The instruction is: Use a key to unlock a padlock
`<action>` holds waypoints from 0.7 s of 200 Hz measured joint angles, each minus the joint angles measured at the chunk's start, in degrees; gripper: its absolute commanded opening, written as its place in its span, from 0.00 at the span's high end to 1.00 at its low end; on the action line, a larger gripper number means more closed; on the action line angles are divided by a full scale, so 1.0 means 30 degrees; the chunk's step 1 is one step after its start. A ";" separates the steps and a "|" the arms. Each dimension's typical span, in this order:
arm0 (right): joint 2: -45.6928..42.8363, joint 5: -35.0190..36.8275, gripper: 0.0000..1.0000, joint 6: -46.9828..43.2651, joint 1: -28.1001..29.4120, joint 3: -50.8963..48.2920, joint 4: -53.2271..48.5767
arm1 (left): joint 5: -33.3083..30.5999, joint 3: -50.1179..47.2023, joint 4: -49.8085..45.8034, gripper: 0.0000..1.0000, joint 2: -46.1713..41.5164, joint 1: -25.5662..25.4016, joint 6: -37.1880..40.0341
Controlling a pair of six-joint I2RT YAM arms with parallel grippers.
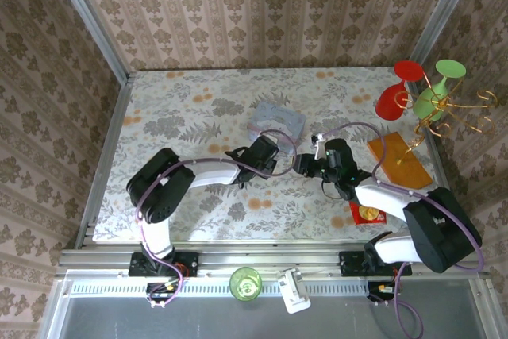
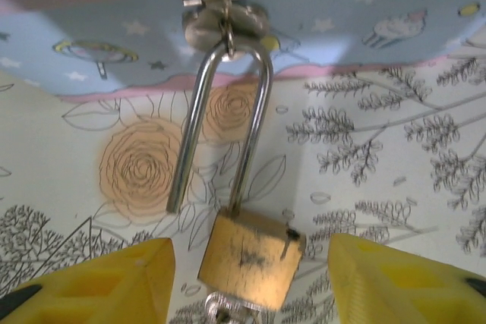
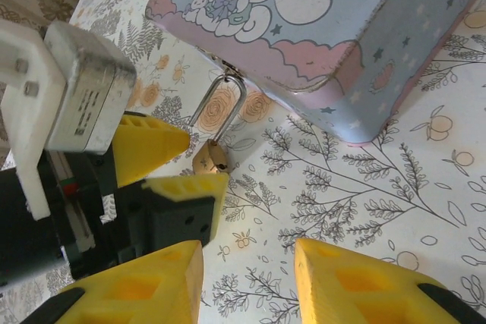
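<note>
two yellow fingers [image 2: 114, 278] of the left gripper [image 2: 247, 252] stand parted either side of the brass padlock [image 2: 250, 263], clear of it. the padlock lies on the flowered table [image 2: 395, 187], one leg of its shackle [image 2: 262, 96] free, looped through the pale blue tin [image 2: 364, 36] at its clasp [image 2: 224, 24]. the right gripper [image 3: 247, 252], just beside, is parted too, holding nothing.

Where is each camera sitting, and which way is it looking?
Top: high up behind the robot, looking down on the table; left arm and right arm show, bases at the bottom.
Left wrist: on the left arm, looking along the left fingers at the padlock hanging from the tin.
Right wrist: on the right arm, looking past the right fingers at the tin, the padlock and the left gripper.
Shared: both wrist views show the padlock and the tin.
</note>
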 measured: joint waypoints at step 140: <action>-0.1151 -0.0015 0.63 -0.0095 -0.0750 -0.0459 -0.0313 | -0.2390 0.0510 -0.0073 0.75 0.1042 -0.0663 0.1872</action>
